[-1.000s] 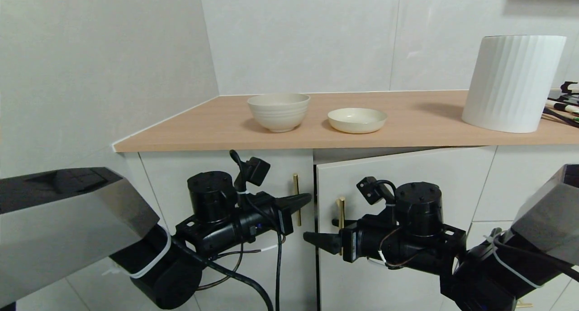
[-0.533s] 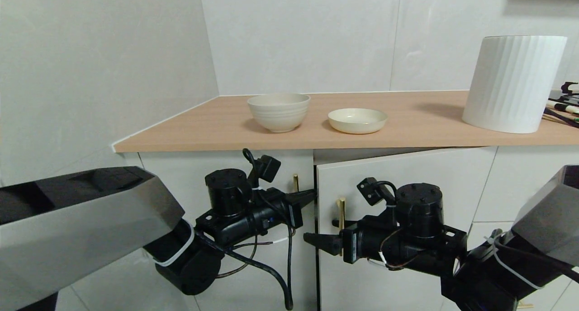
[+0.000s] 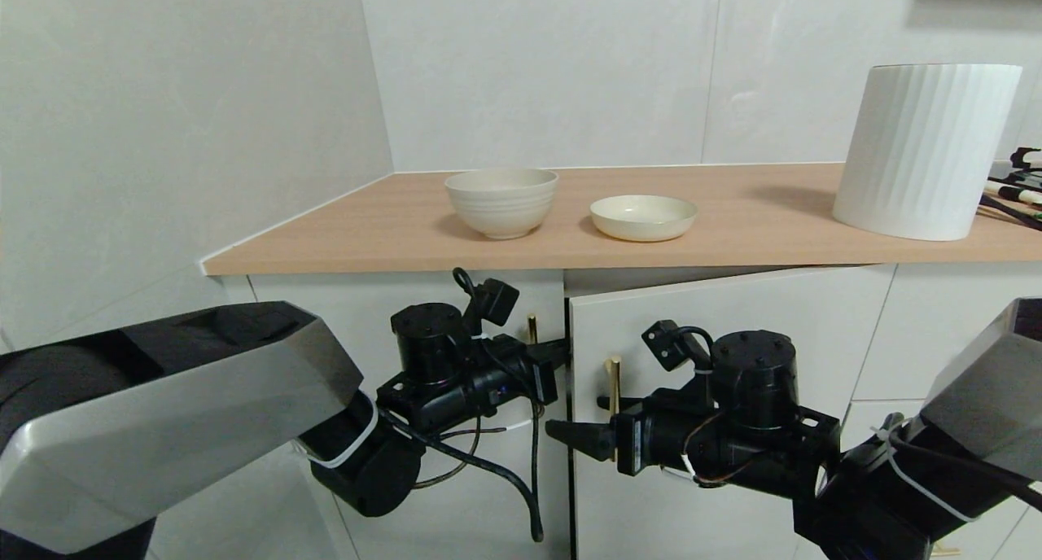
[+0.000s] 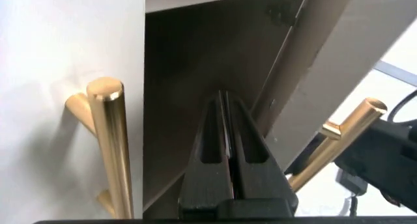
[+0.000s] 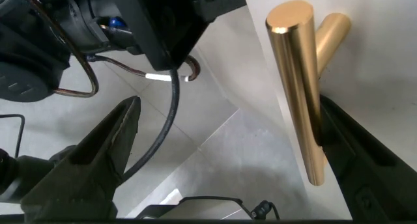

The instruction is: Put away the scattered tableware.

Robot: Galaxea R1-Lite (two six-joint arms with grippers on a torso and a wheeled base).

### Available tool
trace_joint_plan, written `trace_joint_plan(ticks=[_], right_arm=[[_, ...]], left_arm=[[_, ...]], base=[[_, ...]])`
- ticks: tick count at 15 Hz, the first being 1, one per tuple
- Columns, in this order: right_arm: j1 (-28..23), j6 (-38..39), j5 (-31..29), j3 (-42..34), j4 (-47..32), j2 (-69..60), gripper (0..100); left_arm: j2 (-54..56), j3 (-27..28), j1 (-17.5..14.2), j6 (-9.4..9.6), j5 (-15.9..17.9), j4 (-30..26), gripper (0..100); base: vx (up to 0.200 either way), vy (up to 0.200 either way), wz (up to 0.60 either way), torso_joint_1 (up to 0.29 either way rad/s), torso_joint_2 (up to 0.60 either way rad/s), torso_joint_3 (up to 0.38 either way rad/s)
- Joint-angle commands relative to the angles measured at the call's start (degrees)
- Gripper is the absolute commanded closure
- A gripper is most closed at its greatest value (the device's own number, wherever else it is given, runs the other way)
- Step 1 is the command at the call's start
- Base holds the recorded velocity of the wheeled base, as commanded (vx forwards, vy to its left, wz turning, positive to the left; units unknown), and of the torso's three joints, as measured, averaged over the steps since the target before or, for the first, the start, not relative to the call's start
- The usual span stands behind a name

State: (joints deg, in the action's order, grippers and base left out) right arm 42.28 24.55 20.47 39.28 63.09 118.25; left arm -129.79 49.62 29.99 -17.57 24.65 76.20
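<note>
A cream bowl and a shallow cream dish sit on the wooden counter. Below it, the right cabinet door stands slightly ajar; the left door is closed. My left gripper is shut, its tip at the dark gap between the doors, as the left wrist view shows. My right gripper is open, its fingers on either side of the right door's gold handle without clamping it.
A tall white ribbed container stands at the counter's right end, with dark utensils beside it. The left door's gold handle is close beside my left gripper. Tiled walls close off the back and the left.
My left arm has moved forward and to the right, bringing its shut tip up to the gap between the doors. The right arm, bowl and dish have stayed put.
</note>
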Motion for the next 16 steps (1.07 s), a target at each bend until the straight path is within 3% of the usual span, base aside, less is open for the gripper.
trace_joint_plan(ticks=[1, 4, 8, 16], right_arm=[[0.0, -0.12, -0.17, 0.01, -0.07, 0.58, 0], [-0.09, -0.38, -1.31, -0.69, 1.43, 1.63, 0], [-1.76, -0.29, -10.54, -1.75, 8.72, 3.39, 0], [-5.63, -0.38, -8.69, -6.85, 4.41, -7.42, 0]], left_arm=[[-0.11, 0.31, 0.95, 0.08, -0.04, 0.09, 100], [-0.2, 0.48, 2.44, 0.08, -0.04, 0.09, 100], [-0.55, 0.75, 4.11, 0.08, -0.04, 0.0, 100], [-0.55, 5.05, 4.11, -0.01, 0.05, -2.55, 100]], base=[[0.0, 0.0, 0.0, 0.0, 0.0, 0.0], [0.0, 0.0, 0.0, 0.0, 0.0, 0.0], [0.0, 0.0, 0.0, 0.0, 0.0, 0.0], [0.0, 0.0, 0.0, 0.0, 0.0, 0.0]])
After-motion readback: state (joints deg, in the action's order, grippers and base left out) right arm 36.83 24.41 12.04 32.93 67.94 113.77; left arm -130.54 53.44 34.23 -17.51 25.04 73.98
